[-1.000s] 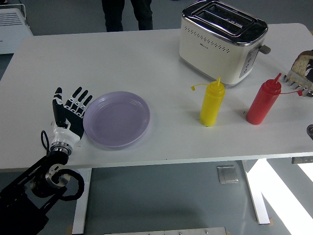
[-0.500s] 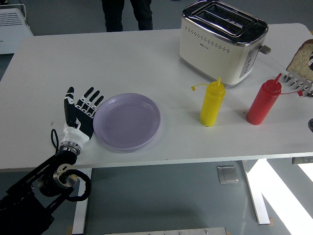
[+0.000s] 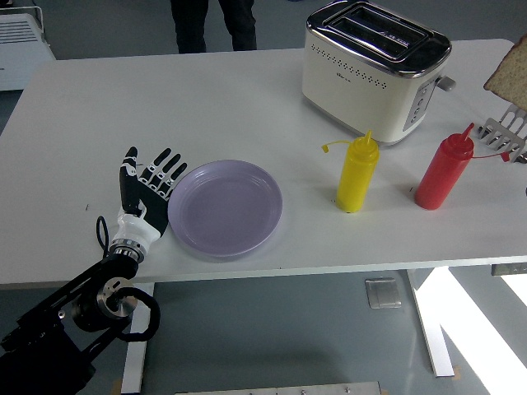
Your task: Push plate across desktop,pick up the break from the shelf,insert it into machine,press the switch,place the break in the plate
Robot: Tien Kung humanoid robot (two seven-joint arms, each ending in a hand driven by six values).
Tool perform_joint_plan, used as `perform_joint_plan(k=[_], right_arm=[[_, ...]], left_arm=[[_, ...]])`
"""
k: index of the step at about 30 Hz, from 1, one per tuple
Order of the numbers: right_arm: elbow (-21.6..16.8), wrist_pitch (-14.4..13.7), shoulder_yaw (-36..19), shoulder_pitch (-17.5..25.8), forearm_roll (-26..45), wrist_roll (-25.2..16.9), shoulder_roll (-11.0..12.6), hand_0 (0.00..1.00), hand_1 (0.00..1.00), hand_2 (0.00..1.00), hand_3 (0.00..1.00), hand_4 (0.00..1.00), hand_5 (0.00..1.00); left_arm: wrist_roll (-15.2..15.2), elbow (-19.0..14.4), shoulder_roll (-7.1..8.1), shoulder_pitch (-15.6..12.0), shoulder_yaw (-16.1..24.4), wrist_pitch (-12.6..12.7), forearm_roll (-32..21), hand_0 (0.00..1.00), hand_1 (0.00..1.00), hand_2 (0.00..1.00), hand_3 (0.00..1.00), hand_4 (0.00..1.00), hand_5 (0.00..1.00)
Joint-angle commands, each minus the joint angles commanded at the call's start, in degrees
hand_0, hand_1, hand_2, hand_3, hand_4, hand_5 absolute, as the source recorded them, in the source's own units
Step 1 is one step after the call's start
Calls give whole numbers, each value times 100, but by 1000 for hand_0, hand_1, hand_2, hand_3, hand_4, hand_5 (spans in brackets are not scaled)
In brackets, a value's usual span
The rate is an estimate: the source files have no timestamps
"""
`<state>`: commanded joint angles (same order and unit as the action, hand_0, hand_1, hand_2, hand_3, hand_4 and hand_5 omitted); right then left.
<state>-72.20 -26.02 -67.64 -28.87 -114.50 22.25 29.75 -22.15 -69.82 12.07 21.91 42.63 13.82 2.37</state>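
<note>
My left hand (image 3: 146, 191) lies flat with fingers spread, holding nothing, its side touching the plate (image 3: 226, 208)

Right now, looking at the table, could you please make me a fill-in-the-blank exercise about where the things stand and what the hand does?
1. The left hand, fingers spread, rests against the ____ edge of the purple plate.
2. The yellow bottle stands in front of the ____.
3. The bottle to the right of the yellow one is ____.
4. A slice of ____ shows at the picture's right edge, above the metal rack.

Missing words: left; toaster; red; bread
</note>
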Motion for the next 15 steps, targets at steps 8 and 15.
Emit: perform_joint_plan(k=[8,15], right_arm=[[-516,26,-93,-28,278,94,92,437,478,472,412,242,2],[-1083,59,-147,-120,585,187,190,432,475,470,412,243,2]], left_arm=[[3,-203,1,20,-14,26,26,834,775,732,695,690,998],[-22,-433,45,-12,191,123,127,833,774,731,694,687,998]])
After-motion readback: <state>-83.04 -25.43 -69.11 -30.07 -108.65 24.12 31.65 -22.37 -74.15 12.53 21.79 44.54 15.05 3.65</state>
